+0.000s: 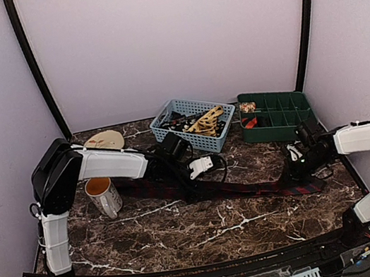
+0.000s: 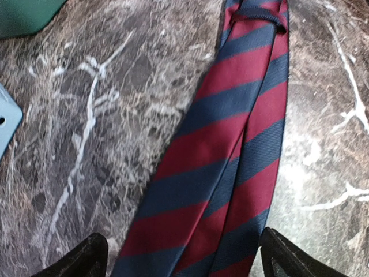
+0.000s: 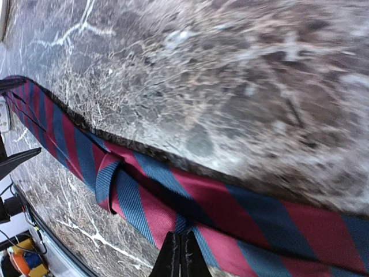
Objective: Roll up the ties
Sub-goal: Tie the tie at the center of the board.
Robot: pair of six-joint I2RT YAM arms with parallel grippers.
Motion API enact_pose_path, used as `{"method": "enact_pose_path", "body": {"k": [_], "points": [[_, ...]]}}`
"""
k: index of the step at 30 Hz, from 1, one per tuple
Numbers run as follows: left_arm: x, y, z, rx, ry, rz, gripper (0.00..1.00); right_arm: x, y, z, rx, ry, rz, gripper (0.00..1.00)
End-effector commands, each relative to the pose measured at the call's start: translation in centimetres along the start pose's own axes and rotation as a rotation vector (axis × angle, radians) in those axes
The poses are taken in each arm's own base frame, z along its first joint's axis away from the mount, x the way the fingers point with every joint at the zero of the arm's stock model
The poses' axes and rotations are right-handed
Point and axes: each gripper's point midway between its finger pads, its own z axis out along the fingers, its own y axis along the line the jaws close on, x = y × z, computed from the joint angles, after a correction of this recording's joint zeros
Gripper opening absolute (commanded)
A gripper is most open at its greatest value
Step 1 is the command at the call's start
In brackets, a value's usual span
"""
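Lighting: soft, even, from overhead; scene moderately bright. Top view: slightly grainy, with short, soft shadows on the glossy dark-brown white-veined marble tabletop (image 1: 186, 224). Left wrist view: red-and-navy diagonally striped fabric necktie (image 2: 230, 144) sharp, weave legible; pale sheen on the tabletop at right. Right wrist view: tabletop at upper right smeared and out of focus; necktie stripes sharper.

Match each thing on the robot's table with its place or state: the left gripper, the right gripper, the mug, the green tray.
Things:
1 left gripper
2 right gripper
3 mug
4 green tray

Places and states:
A at the far right of the table
B shut, tips at the striped tie
C open, one finger on each side of the striped tie
D standing beside the left arm

Pairs: 1-C, 2-B, 3-D, 4-A
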Motion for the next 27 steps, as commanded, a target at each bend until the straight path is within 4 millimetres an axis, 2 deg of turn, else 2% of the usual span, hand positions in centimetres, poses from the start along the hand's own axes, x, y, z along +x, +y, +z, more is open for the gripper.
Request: {"method": "enact_pose_path", "body": {"k": [1, 9, 12, 16, 22, 27], "points": [[2.9, 0.1, -0.2, -0.003, 0.096, -0.036, 0.93, 0.4, -1.6, -1.7, 0.064, -0.050, 0.063, 0.00], [5.1, 0.1, -0.8, -0.024, 0.154, -0.103, 0.91, 1.4, -5.4, -2.9, 0.236, -0.068, 0.247, 0.00], [5.4, 0.5, -1.0, -0.033, 0.152, -0.130, 0.90, 0.9, -6.8, -3.3, 0.314, -0.106, 0.284, 0.00], [5.1, 0.7, -1.3, -0.039, 0.135, -0.152, 0.90, -0.4, -7.3, -2.4, 0.341, -0.114, 0.312, 0.00], [4.3, 0.4, -1.5, -0.025, 0.083, -0.185, 0.89, -0.2, -9.4, 0.2, 0.401, -0.029, 0.289, 0.00], [3.3, -0.1, -1.0, 0.008, 0.009, -0.246, 0.84, -1.4, -11.6, -0.4, 0.471, -0.081, 0.324, 0.02]]}}
